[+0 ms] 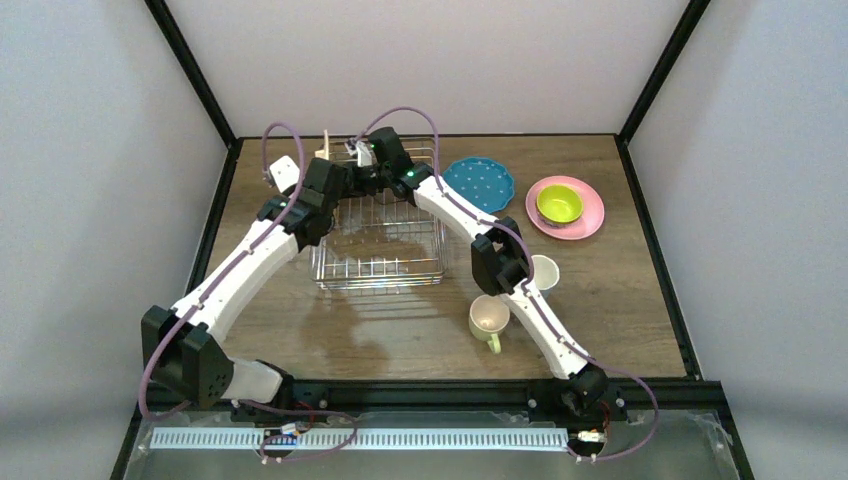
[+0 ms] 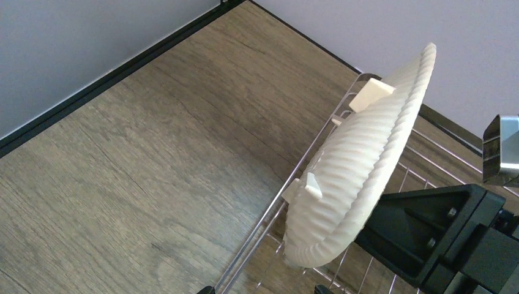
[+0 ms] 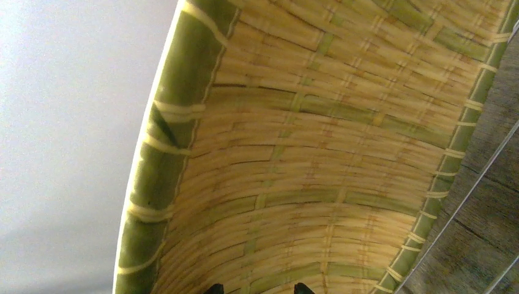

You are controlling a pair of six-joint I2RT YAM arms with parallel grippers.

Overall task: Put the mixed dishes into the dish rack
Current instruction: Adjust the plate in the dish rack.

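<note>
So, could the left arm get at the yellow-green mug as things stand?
Probably yes: the yellow-green mug stands on open table, its left side free, though the right arm passes close beside it.

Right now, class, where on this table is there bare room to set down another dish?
Free: the table between the dish rack and the arm bases; also the near-right corner, nearer than the pink plate. Crowded: right of the rack, with teal plate, bowl, light-blue mug and yellow-green mug; the tan plate stands at the rack's far-left corner.
</note>
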